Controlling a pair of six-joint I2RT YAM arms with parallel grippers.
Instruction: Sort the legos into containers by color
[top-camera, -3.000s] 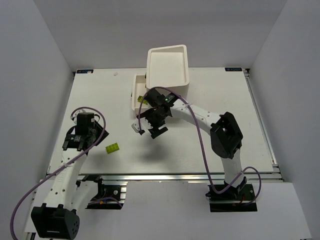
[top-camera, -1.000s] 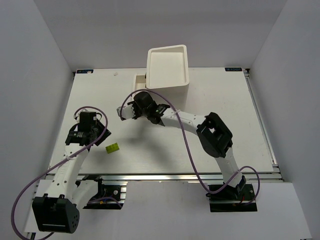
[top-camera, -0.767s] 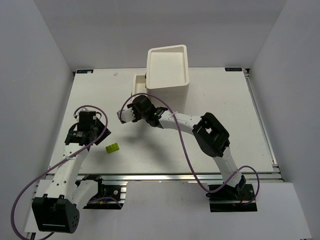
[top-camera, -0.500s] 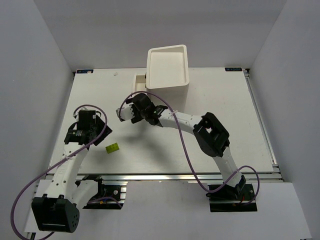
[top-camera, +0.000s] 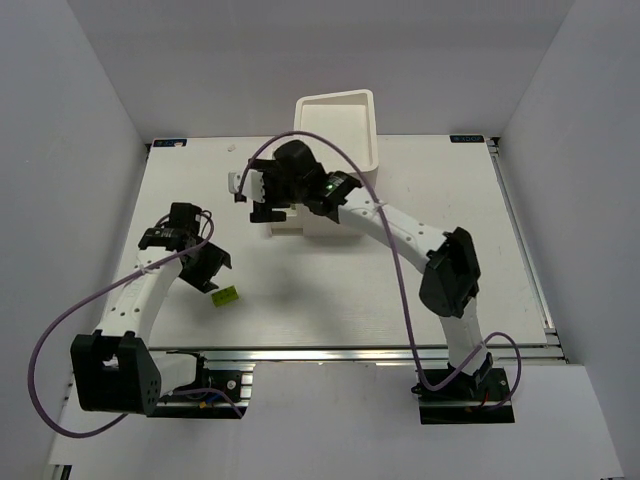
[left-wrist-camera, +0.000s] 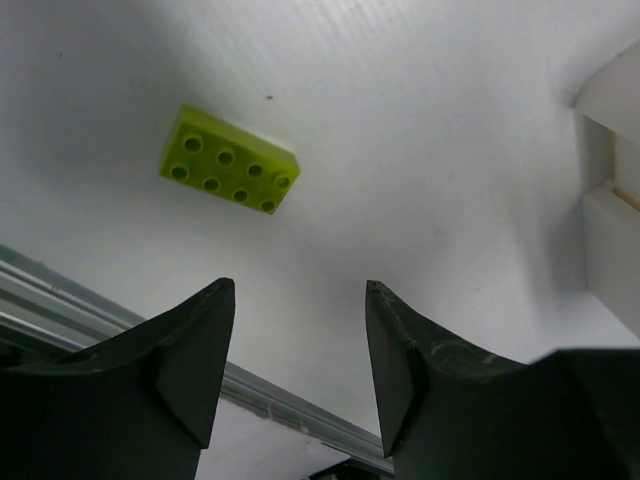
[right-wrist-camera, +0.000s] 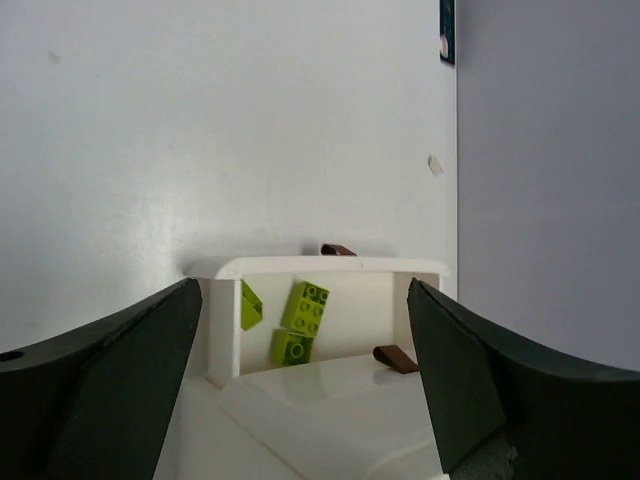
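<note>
One lime yellow-green lego (top-camera: 225, 295) lies on the table near the front left. It also shows in the left wrist view (left-wrist-camera: 230, 173). My left gripper (top-camera: 208, 274) is open and empty, just left of it and not touching; in its wrist view (left-wrist-camera: 300, 292) the brick lies beyond the fingertips. The white cabinet (top-camera: 338, 122) stands at the back centre. My right gripper (top-camera: 250, 195) is open and empty, hovering over its pulled-out drawer (right-wrist-camera: 318, 268). Three lime legos (right-wrist-camera: 304, 306) lie in that drawer. No dark green or purple legos are in view.
Two dark reddish-brown knobs show in the right wrist view, one on the open drawer's front (right-wrist-camera: 338, 249) and one on a shut drawer (right-wrist-camera: 395, 358). The cabinet's corner (left-wrist-camera: 612, 190) shows at the right of the left wrist view. The table's metal front rail (top-camera: 330, 352) runs near the lime lego.
My right gripper has swung from the table in front of the cabinet back over the open drawer. My left gripper has turned and moved right, close to the lime lego.
</note>
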